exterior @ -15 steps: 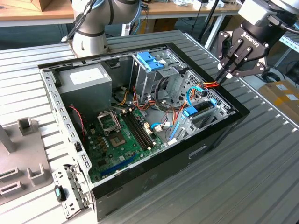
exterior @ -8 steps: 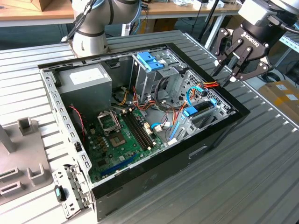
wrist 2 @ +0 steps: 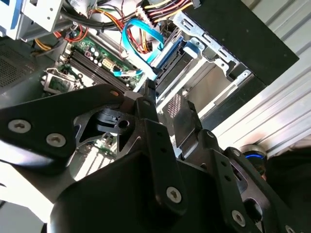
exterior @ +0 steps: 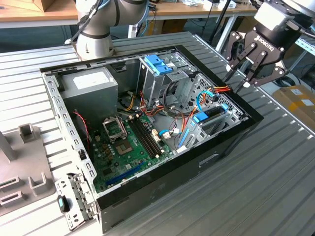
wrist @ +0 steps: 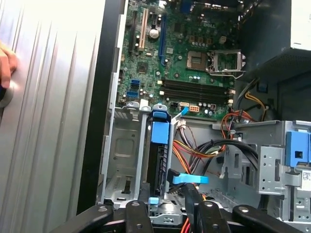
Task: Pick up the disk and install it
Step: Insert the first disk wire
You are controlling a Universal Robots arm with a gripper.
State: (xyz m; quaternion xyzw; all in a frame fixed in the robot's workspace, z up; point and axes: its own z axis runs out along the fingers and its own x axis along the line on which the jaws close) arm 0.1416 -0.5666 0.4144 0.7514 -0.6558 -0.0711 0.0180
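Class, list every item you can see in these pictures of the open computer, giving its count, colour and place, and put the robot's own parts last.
computer case: one, black, lying open on the ribbed table.
ribbed table: one, silver, under the case.
motherboard: one, green, on the case floor.
power-supply box: one, grey, in the case's far corner at the exterior view's left.
drive cage latch: one, blue, atop the metal cage at the case's far side.
disk: one, dark with blue rails, standing on edge in the bay at the case's end below the gripper.
cables: several, red, orange and blue, between cage and bay.
bracket: one, silver, on the case's rim at its near-left corner in the exterior view.
gripper: one, black, open, above the case's end at the exterior view's right.
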